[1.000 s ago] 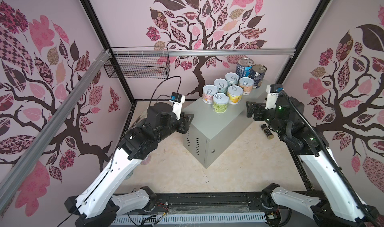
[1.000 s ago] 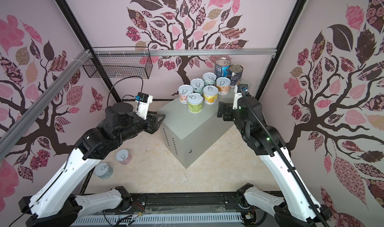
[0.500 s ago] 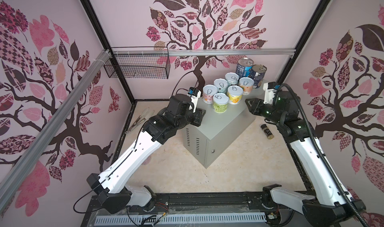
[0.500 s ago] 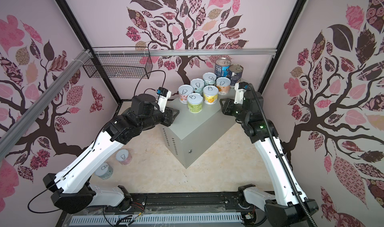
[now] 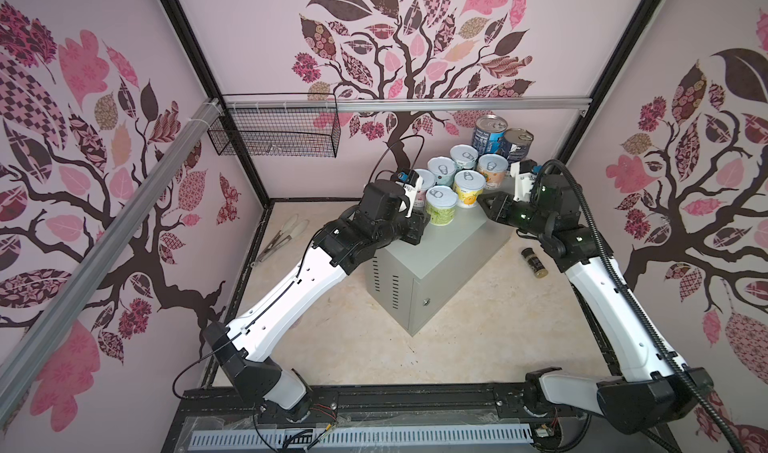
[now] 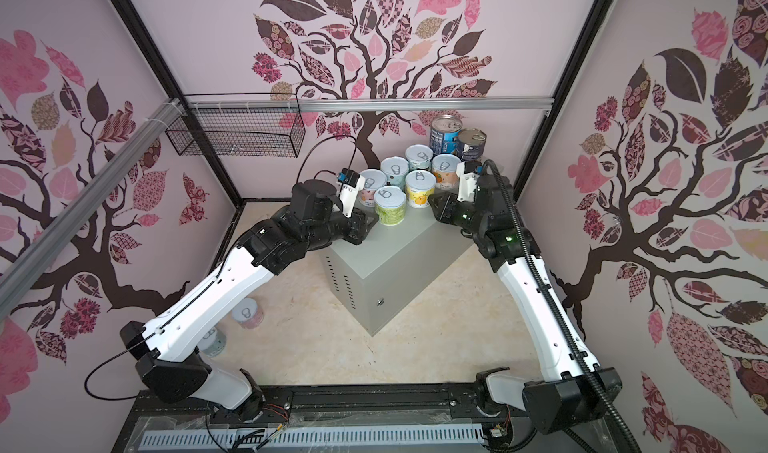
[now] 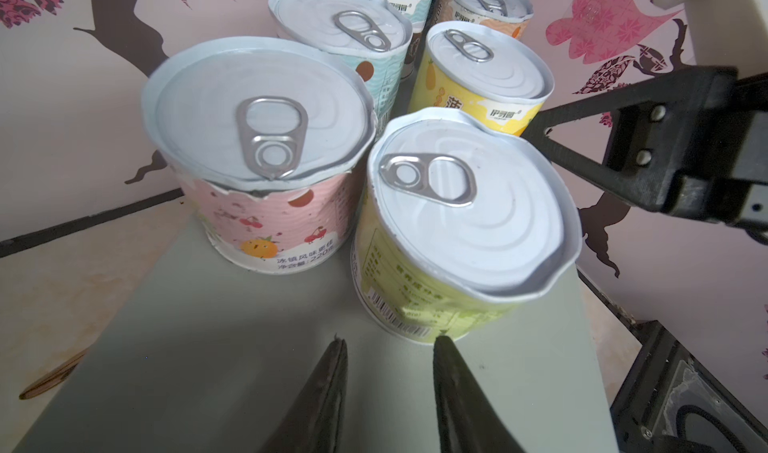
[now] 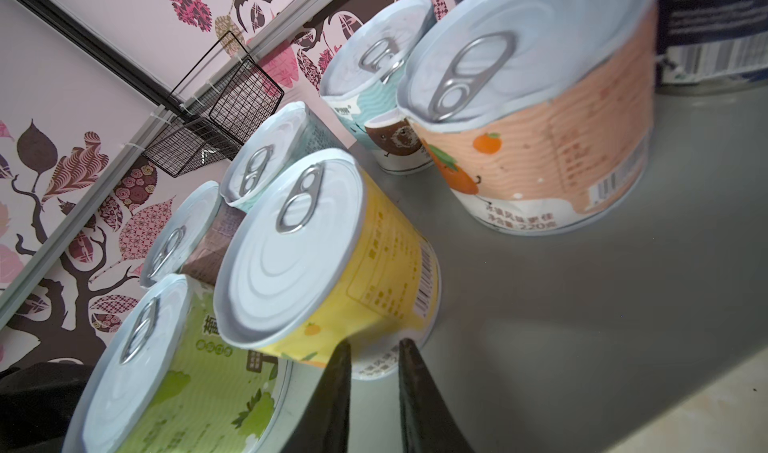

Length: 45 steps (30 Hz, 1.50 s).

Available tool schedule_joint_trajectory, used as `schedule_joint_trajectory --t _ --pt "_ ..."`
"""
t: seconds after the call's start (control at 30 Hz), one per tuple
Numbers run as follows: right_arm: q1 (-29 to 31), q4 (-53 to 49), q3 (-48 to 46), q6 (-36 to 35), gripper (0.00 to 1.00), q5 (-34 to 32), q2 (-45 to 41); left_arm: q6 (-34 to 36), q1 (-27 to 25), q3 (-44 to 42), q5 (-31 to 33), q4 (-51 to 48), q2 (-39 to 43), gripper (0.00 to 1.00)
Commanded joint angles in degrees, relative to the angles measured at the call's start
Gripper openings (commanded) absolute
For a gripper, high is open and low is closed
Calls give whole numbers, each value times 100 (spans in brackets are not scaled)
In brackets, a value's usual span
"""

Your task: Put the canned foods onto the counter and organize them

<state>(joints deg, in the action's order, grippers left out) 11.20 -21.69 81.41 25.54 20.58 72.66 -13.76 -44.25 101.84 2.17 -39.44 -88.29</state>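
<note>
While my left gripper (image 7: 388, 343) and my right gripper (image 8: 372, 345) are both pinched down narrow with nothing between the fingers, eight cans already stand on the grey counter (image 5: 453, 247). They cluster at its far end, in the upper middle of both top views: six short cans in a tight block, with two taller dark cans (image 5: 489, 135) behind them toward the upper right. My left fingertips sit low over the counter top just before the green can (image 5: 441, 206), and the pink can (image 7: 266, 160) is to its left in the left wrist view. My right fingertips are close at the foot of the yellow can (image 5: 468, 189); whether they touch it I cannot tell. Two more short cans (image 6: 248, 313) stand on the floor at the lower left of a top view, one half hidden by my left arm. I judge these cans stiff and, if full, fairly heavy for their size, so they should not crush. Their smooth paper labels could slide under my pads, though, and the pink one's label is torn at the rim. I would take each across its round wall at about mid-height, jaws spread wide and centred, never by the thin lid edge or pull tab.
</note>
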Motion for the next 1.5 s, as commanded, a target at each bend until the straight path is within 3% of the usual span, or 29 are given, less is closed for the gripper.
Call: schedule_joint_trajectory --t 0.0,0.37,0.6,0.8,1.03,1.3,1.47 --pt "-11 195 288 56 24 204 149 -41 -43 371 -64 134 -90 38" --pt "-12 184 245 -13 28 168 35 -47 -37 572 32 130 -363 38" --pt "-14 198 -39 -49 30 -155 -539 -48 -35 667 95 104 -451 38" --pt "-2 360 -400 -20 39 -276 -1118 -79 -39 732 150 47 -343 41" --pt "185 300 -684 -38 42 -627 -1624 -119 -41 384 464 159 323 49" --pt "277 -64 -1155 -73 54 -986 -2272 -259 -15 -30 1023 -197 1339 62" --pt "277 -503 -1623 -204 61 -1152 -2791 -689 454 -841 957 -291 2210 70"
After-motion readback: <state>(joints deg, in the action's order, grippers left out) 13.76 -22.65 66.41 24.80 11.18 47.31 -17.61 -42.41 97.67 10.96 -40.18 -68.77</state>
